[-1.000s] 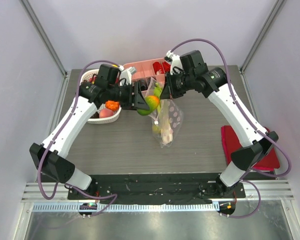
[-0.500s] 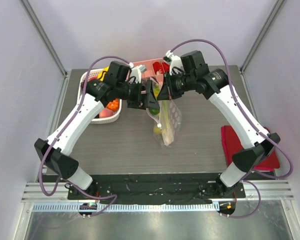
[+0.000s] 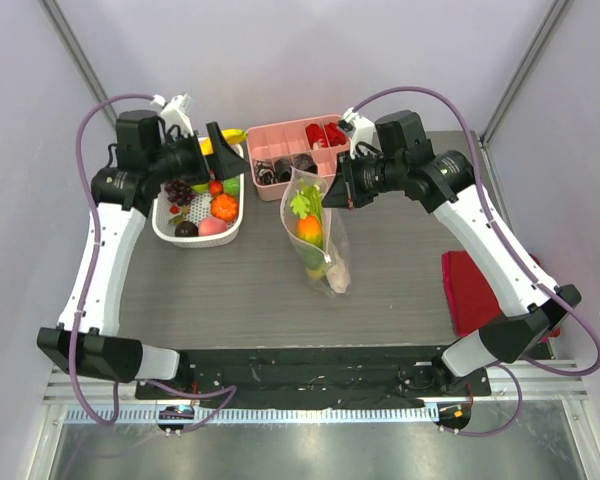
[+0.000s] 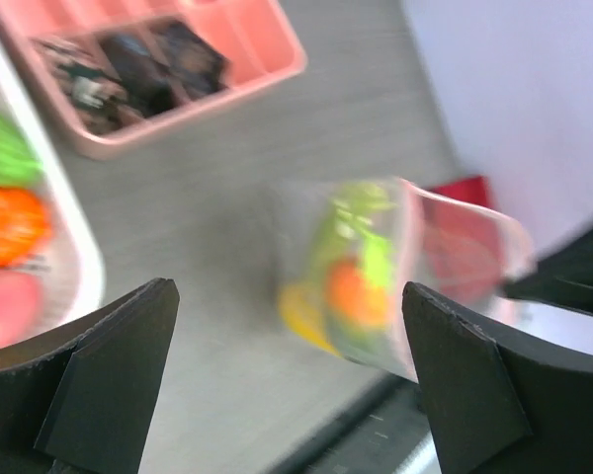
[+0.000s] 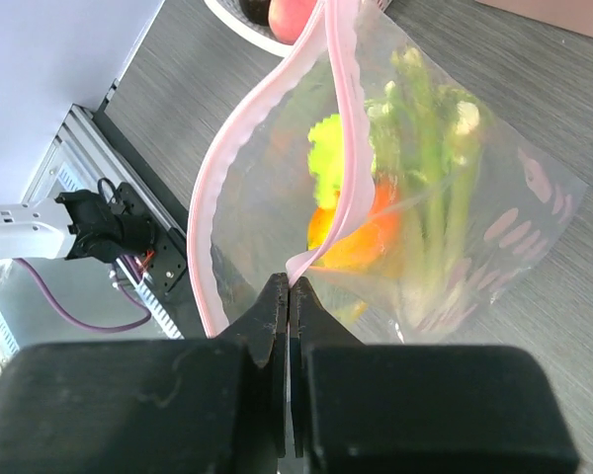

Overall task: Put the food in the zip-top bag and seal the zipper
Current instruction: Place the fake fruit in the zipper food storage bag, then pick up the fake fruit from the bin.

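**Item: zip-top bag** [image 3: 315,235]. Centre of the top view, hung upright by its mouth so you can load it from above. An orange fruit [image 5: 351,232] and the leek [image 5: 430,168] already lie inside.

**Right gripper** [image 5: 289,296]. Fingers pressed together, pinching the zipper [image 5: 217,197] edge to keep the mouth open.

**Left gripper** [image 4: 287,296]. Fingers spread wide, holding nothing. It sits near the white basket [image 3: 165,225] at upper left, where the grapes [image 3: 180,188] wait.

Motion-blurred: bag [image 4: 415,267] ahead of left pincer [image 4: 287,291], food [image 4: 351,291] inside unreadable. Cropped by frame: tray [image 4: 193,111] far ahead, basket [image 4: 84,267] beside its left finger.
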Controlling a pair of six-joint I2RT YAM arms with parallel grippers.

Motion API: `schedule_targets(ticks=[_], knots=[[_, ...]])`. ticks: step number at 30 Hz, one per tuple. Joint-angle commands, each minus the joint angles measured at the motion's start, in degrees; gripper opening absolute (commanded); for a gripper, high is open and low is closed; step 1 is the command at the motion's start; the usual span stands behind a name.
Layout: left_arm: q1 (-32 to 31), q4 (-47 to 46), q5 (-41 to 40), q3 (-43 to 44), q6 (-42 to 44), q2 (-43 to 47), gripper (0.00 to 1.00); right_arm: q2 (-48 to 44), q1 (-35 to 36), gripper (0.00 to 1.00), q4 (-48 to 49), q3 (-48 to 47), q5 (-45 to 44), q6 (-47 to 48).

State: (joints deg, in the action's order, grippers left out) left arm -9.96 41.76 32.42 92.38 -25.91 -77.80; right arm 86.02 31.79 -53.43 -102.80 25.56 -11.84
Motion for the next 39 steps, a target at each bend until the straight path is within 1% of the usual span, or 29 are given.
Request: schedule_targets(ticks=[1,3,4,6,7,10,11,12,13,15,17,18,19,20,21,23,26,29,34,39], knots=[[2.4,2.8,-6.6,3.9,15.0,-3.8,1.0,-1.3,0.3,0.01,4.0,-0.3,-1.2,1.2],[3.4,3.3,-9.2,3.4,21.0,-5.3,1.0,-1.4,0.3,0.01,4.3,0.9,-2.4,2.1],[3.9,3.8,-13.6,3.5,22.7,-6.1,1.0,-1.0,0.3,0.01,4.2,1.1,-3.1,2.3],[4.3,2.9,-17.9,2.4,24.7,-8.3,0.98,-0.4,0.2,0.01,4.0,1.4,-5.2,1.9],[5.5,2.3,-18.4,1.8,25.0,-8.9,0.97,-0.1,0.3,0.01,4.2,1.6,-6.9,1.9],[9.0,-1.5,-17.3,-0.2,23.5,-11.2,0.96,0.6,0.3,0.01,4.6,2.5,-11.0,2.3],[9.7,-1.9,-18.4,-0.1,23.2,-13.3,0.95,0.8,0.2,0.01,4.7,2.7,-12.0,2.3],[9.7,-1.6,-19.6,1.2,22.6,-14.7,0.93,1.1,0.1,0.01,4.9,2.9,-13.0,2.3],[12.4,-1.7,-21.1,2.0,22.3,-15.9,0.92,1.5,0.1,0.01,5.1,2.9,-14.9,2.2],[13.6,-3.1,-23.9,3.1,22.0,-19.1,0.91,2.3,-0.3,0.01,5.4,2.5,-16.2,1.9],[15.4,-3.5,-24.8,4.9,21.0,-21.7,0.91,3.8,-0.4,0.01,5.6,1.5,-17.2,1.6],[16.1,-3.4,-25.5,6.0,20.5,-24.6,0.91,4.3,-0.6,0.01,5.9,1.0,-17.4,1.6],[16.7,-2.3,-25.9,7.5,18.4,-26.7,0.91,4.9,-0.7,0.01,6.2,0.3,-17.6,1.2],[18.4,-1.5,-24.9,10.6,17.2,-28.5,0.88,5.6,-0.8,0.01,6.3,-0.1,-17.6,1.0],[19.2,-1.1,-23.9,11.9,16.3,-31.9,0.87,6.0,-0.9,0.01,6.7,-0.4,-17.6,0.9],[20.5,-1.2,-22.6,14.7,13.7,-34.4,0.82,6.5,-1.1,0.01,7.2,-1.3,-18.0,0.3],[21.3,-3.1,-22.5,17.0,13.3,-38.2,0.8,7.4,-1.1,0.01,7.6,-2.9,-18.6,0.3],[21.3,-5.9,-22.6,17.9,12.6,-40.4,0.79,8.4,-1.4,0.01,7.6,-3.9,-18.9,0.0],[21.3,-7.0,-21.4,20.5,10.6,-44.3,0.77,7.9,-1.8,0.01,7.7,-3.0,-19.2,-1.6],[21.3,-9.5,-21.7,20.7,9.3,-47.0,0.71,7.2,-2.0,0.01,7.7,-1.5,-20.1,-3.2]])
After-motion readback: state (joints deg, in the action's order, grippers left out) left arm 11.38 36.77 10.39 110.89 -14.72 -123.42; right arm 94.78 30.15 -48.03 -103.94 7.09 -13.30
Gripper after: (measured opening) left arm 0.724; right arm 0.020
